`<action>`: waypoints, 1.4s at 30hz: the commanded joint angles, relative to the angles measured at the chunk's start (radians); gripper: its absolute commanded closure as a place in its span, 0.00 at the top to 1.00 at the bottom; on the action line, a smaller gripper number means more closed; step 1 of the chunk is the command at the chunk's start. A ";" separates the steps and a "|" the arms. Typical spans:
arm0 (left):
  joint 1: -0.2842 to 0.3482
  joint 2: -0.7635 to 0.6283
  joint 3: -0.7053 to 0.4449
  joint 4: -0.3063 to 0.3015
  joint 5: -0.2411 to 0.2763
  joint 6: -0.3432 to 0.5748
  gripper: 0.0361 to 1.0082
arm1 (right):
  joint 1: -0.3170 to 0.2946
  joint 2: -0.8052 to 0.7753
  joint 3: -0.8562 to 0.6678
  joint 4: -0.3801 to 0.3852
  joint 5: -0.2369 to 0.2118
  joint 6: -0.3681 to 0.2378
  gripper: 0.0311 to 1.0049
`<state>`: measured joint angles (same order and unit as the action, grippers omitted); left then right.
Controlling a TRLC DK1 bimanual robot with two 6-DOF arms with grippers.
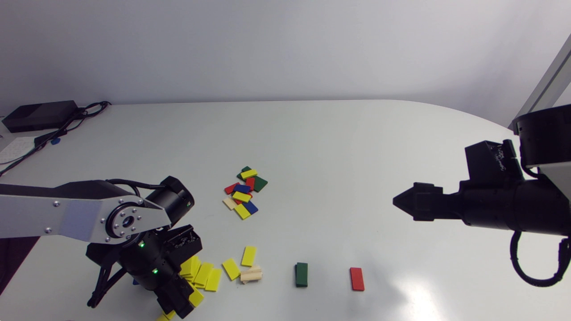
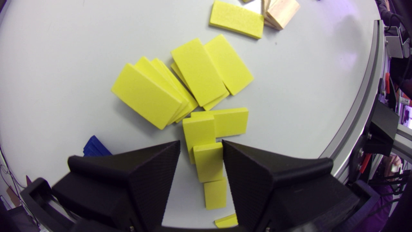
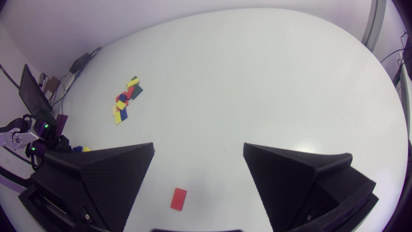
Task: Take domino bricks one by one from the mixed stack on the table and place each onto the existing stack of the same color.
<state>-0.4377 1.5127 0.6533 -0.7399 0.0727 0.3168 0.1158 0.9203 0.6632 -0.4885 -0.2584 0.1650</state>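
Left claw (image 2: pixel 200 144): low over the near edge of the table (image 1: pixel 334 147), pointing down. Its fingers stand a narrow way apart with one yellow brick (image 2: pixel 208 161) between them. That brick lies against one finger and a gap shows at the other, so it is not clamped.
Blue stack (image 2: pixel 95 149): just beside the left claw, mostly hidden behind one finger.
Yellow bricks (image 2: pixel 180 83): no neat stack. They lie toppled and fanned, overlapping, just ahead of the left claw, with two more lying apart towards the wooden stack.
Mixed stack (image 1: pixel 244 191): near the table's middle, well apart from both claws. It is a loose heap of yellow, red, blue, green and pale bricks.
Handling: the bricks look small, light, stiff and smooth-faced. They probably slide on each other and topple easily, as the yellow bricks suggest.
Grip: best taken across the two long edges, near mid-length, starting with a top brick that lies free.
Wooden stack (image 1: pixel 251 274): a few pale bricks, slightly askew.
Green stack (image 1: pixel 301 274): tidy, near the front edge.
Red brick (image 1: pixel 357 278): lies flat and alone.
Right claw (image 3: pixel 198 145): raised above the table near the red brick, with its fingers wide apart and nothing between them.
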 commanded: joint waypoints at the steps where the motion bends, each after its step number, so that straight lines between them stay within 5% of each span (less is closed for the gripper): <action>1: -0.004 0.020 -0.049 -0.003 0.026 -0.016 0.36 | -0.005 0.014 -0.007 0.010 0.002 0.011 0.97; 11: -0.006 -0.016 -0.060 0.013 0.030 -0.012 0.22 | -0.004 0.014 -0.025 0.034 0.002 0.011 0.97; 20: -0.027 -0.040 -0.053 0.005 0.033 -0.019 0.20 | -0.004 0.009 -0.033 0.045 0.004 0.011 0.97; 34: 0.017 -0.158 0.117 -0.153 0.029 -0.010 0.20 | 0.005 -0.001 -0.048 0.048 0.004 0.014 0.97; 42: 0.016 -0.043 0.220 -0.153 0.009 -0.010 0.20 | 0.005 -0.005 -0.048 0.048 0.004 0.013 0.97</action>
<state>-0.4271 1.4197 0.8471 -0.8787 0.0895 0.3168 0.1177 0.9192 0.6411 -0.4423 -0.2581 0.1650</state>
